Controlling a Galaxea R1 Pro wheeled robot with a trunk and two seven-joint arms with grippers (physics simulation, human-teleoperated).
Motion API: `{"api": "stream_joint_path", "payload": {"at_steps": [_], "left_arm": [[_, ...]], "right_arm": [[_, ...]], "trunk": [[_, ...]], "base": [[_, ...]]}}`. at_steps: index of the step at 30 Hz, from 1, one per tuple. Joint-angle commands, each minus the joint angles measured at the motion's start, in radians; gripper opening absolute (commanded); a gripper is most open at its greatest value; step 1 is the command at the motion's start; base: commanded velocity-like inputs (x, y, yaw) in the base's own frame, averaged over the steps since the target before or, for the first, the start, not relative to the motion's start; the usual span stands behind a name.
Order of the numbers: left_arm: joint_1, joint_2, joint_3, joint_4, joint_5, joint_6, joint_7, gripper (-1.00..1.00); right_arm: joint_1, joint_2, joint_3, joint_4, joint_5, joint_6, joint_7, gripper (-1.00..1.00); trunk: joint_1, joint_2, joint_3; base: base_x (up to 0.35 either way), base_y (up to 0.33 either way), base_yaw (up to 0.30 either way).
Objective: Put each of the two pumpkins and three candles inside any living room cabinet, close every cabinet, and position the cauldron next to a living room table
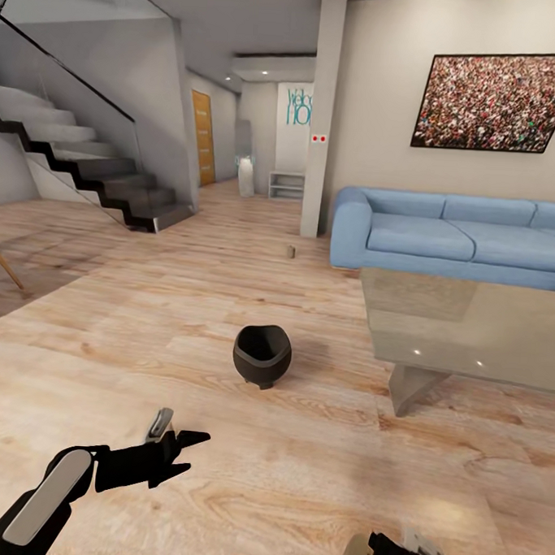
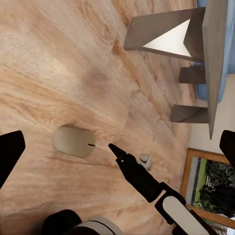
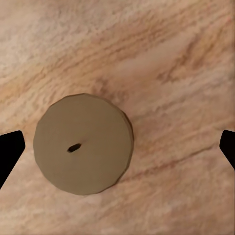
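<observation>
Presently:
Right gripper (image 3: pixel 117 147): jaws wide apart, empty, over candle (image 3: pixel 83 144).
Left gripper (image 1: pixel 183 451): spread, empty.
Risk: off-centre closing could topple candle.

Evenly bright, soft indoor render, no hard sun. Small ceiling spots glowing far down the hall. Faint soft shadow under the cauldron (image 1: pixel 262 356). Glossy reflection and two tiny glints on the table (image 1: pixel 470 336) top. Slightly soft, smeared floor (image 1: pixel 145 327) grain up close in wrist views; candle (image 3: pixel 83 144) edge a bit blurred, shadow beside it possibly faint. Mild wide-angle stretch at head-view edges.
</observation>
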Motion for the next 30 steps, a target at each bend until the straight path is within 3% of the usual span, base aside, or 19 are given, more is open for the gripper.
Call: {"api": "stream_joint_path", "payload": {"at_steps": [1,8,20,30], "left_arm": [[0.000,-0.001,-0.001,0.000,0.001,0.002,0.000,1.00],[0.000,-0.001,-0.001,-0.004,0.001,0.002,0.000,1.00],[-0.001,0.002,-0.007,-0.009,0.001,0.002,0.000,1.00],[-0.001,-0.001,-0.009,-0.009,0.000,0.002,0.000,1.00]], "right_arm": [[0.000,-0.001,0.012,-0.002,-0.005,0.000,-0.006,1.00],[0.000,0.004,0.044,-0.002,0.000,-0.010,-0.010,1.00],[0.000,0.007,0.046,-0.002,0.000,-0.011,-0.011,1.00],[0.000,0.007,0.046,-0.002,0.000,-0.011,-0.011,1.00]], "trunk": [[0.000,-0.001,-0.005],[0.002,-0.002,-0.020],[0.002,-0.002,-0.020],[0.002,-0.002,-0.020]], "base": [[0.000,0.000,0.000],[0.000,0.000,0.000],[0.011,0.051,0.000],[0.125,0.059,0.000]]}}
